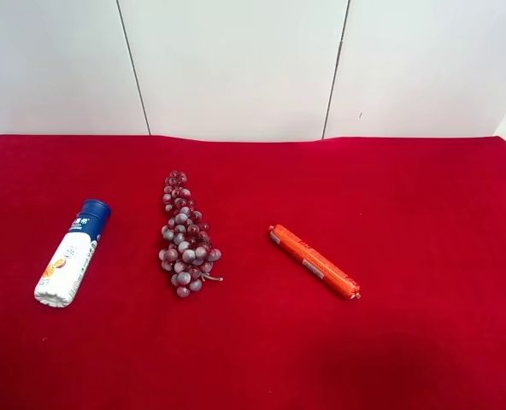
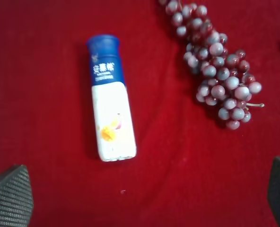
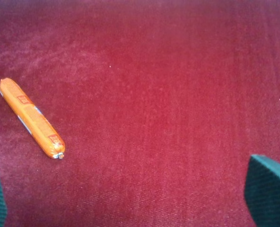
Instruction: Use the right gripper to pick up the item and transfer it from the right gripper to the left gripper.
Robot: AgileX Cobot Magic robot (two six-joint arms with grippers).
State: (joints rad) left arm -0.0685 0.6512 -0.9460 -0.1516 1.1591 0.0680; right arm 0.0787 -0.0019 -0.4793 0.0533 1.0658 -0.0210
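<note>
On the red cloth (image 1: 424, 196): we are seeing the bottle (image 1: 71, 254) lying flat at the left side of the high picture, blue cap pointing up the frame.
Neighbours: the grape bunch (image 1: 185, 237) is lying near it, and the orange tube (image 1: 314, 261) is lying right of the middle.
Right gripper (image 3: 130, 198): we are holding it wide open with nothing in it, and its own camera is showing only the orange tube (image 3: 32, 118).
Left gripper (image 2: 144, 194): we are holding it wide open and empty too, above the bottle (image 2: 110, 100) and the grape bunch (image 2: 216, 71).
Risk one: we are thinking the right gripper may be grabbing the orange tube, because that is what is lying nearest.
Risk two: the round bottle may be rolling away if the fingers are pushing its side.
Risk three: a long reach may be bumping the grape bunch.
</note>
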